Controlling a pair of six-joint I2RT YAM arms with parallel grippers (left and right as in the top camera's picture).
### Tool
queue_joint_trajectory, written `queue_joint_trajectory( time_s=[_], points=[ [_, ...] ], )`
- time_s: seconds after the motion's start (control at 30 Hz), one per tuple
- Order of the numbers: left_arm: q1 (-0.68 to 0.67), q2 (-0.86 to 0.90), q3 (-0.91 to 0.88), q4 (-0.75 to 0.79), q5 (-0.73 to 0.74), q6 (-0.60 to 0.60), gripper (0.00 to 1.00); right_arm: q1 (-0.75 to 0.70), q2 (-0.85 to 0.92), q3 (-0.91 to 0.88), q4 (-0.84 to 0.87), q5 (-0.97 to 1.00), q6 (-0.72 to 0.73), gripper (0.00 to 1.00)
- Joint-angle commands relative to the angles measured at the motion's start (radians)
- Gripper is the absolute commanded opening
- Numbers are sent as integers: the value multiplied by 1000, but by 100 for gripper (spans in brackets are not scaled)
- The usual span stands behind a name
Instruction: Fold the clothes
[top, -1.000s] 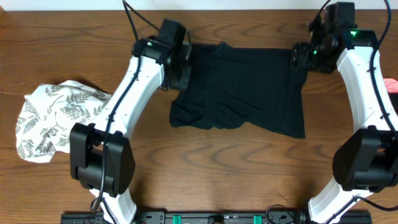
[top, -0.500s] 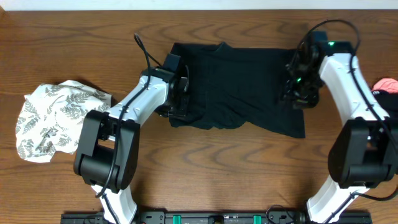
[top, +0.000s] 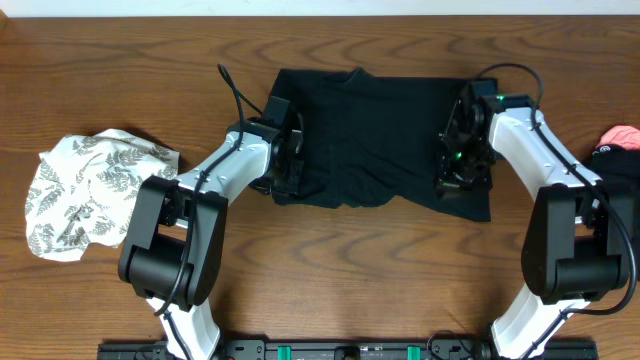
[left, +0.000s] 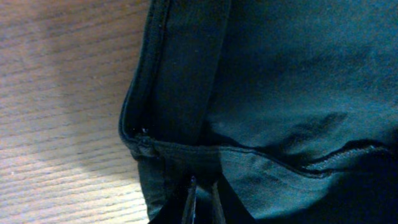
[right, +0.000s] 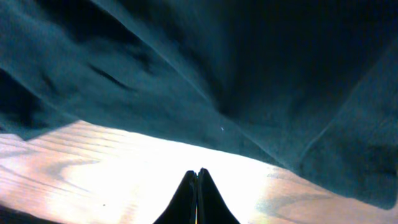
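1. Black garment: soft, matte knit. It lies spread across the far middle of the table, roughly rectangular, with a straight far edge, a rumpled near edge and ridged folds near the lower left. The left wrist view shows the garment with a stitched double hem down its side, turning at a puckered corner, and a ribbed seam to the right. In the right wrist view the cloth hangs in loose diagonal creases above bare wood.

2. Left gripper: over the garment's left edge, near the lower corner. In its own camera the gripper has its fingertips close together with a thin slit between them. Dark cloth fills the slit, and whether it is pinched cannot be told.

3. Right gripper: over the garment's right part, towards the near edge. In its own view the gripper has its tips pressed together to a point. The tips hold nothing and are seen against lit wood.

4. Table: brown wood with a pronounced wavy grain. It appears pale in the left wrist view.

5. White cloth: grey leaf print, crumpled in a heap at the left, well apart from the garment.

6. Pink item: at the right edge, resting on a dark item. Both are cut off by the frame.

7. Black cable: loops above the left arm.
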Motion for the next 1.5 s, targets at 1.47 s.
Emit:
queue_joint_trajectory(
  time_s=[1.47],
  points=[
    [73,-261,23,-102,-56,-18,35,-210,-311,-225,288,-140,-25,6]
  ],
)
